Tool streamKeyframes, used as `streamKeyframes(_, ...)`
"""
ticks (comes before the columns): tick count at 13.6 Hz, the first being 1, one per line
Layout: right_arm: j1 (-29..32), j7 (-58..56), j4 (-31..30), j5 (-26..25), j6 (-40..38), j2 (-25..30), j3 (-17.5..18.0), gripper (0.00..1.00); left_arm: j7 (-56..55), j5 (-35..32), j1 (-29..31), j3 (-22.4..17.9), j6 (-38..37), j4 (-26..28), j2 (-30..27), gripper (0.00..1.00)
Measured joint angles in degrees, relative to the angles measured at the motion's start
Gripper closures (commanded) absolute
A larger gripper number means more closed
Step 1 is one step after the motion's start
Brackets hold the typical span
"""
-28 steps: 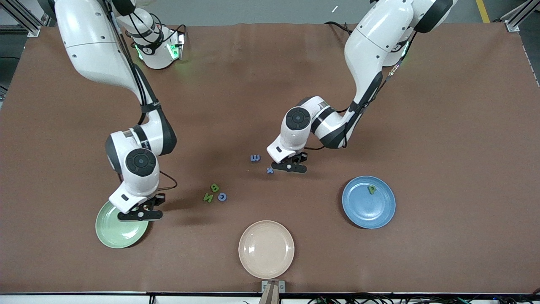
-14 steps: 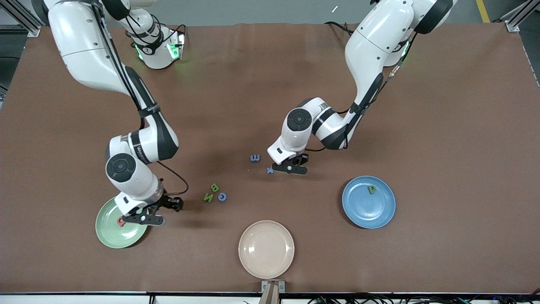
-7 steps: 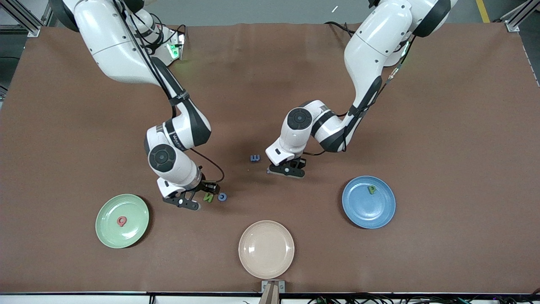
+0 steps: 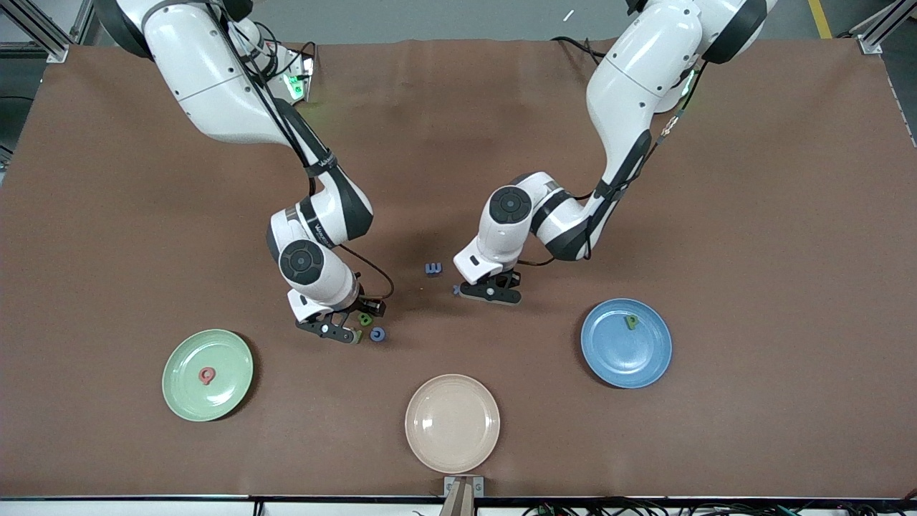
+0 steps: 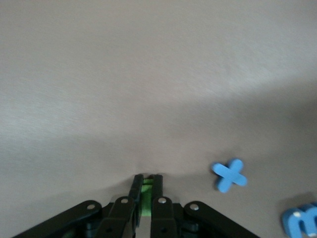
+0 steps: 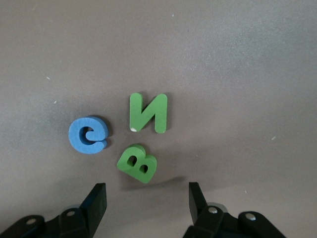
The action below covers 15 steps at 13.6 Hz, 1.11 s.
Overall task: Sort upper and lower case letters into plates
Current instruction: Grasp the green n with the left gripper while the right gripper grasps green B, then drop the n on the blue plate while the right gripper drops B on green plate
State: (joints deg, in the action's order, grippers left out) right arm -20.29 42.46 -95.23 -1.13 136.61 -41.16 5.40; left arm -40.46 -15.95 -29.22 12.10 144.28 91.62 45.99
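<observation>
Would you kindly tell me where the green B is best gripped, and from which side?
Probably across its straight spine and rounded side, coming straight down from above: the green B lies flat on the table, so only its thin edge walls can be pinched. The green N and blue c lie close by, leaving little finger room. The open right gripper hovers beside this cluster.

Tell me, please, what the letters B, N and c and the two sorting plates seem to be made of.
Green B, green N and blue c: probably foam or soft plastic, matte. They are thick flat cut-outs with dull faces that give no reflection.
Mint green plate and blue plate: likely glazed ceramic or melamine, glossy, with soft sheen along their rims.
</observation>
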Motion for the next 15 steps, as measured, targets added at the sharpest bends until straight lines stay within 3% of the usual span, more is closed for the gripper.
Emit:
streamKeyframes(4, 0.0, 0.0, 0.0, 0.0, 3.5, -1.8, -0.1, 0.26, 0.5, 0.0, 9.1, -0.2, -9.0, -1.8, -5.3, 0.94)
streamKeyframes(6, 0.0, 0.0, 0.0, -0.1, 3.6, -1.9, -0.1, 0.36, 2.9, -0.1, 15.0, -0.2, -11.7, -1.5, -7.1, 0.87)
streamKeyframes(7, 0.0, 0.0, 0.1, -0.1, 3.5, -1.9, -0.2, 0.43, 4.3, -0.1, 17.6, -0.2, -11.9, -1.2, -7.0, 0.74)
streamKeyframes(8, 0.0, 0.0, 0.1, -0.1, 3.5, -1.9, -0.2, 0.5, 5.7, -0.1, 19.9, -0.3, -11.9, -0.8, -6.7, 0.45)
streamKeyframes(9, 0.0, 0.0, 0.1, -0.1, 3.5, -1.8, -0.3, 0.54, 7.3, -0.1, 21.7, -0.2, -11.8, -0.5, -6.2, 0.07)
streamKeyframes(10, 0.0, 0.0, 0.2, -0.1, 3.5, -1.8, -0.4, 0.56, 8.9, -0.1, 23.2, -0.2, -11.8, -0.4, -5.7, 0.0)
streamKeyframes(12, 0.0, 0.0, 0.3, -0.1, 3.5, -1.8, -0.4, 0.65, 10.4, -0.1, 23.9, 0.0, -11.7, -0.2, -5.2, 0.0)
streamKeyframes(15, 0.0, 0.0, 0.4, -0.1, 3.4, -1.3, -0.4, 0.82, 8.1, -0.1, 19.6, 1.9, -11.7, -0.5, -5.5, 0.0)
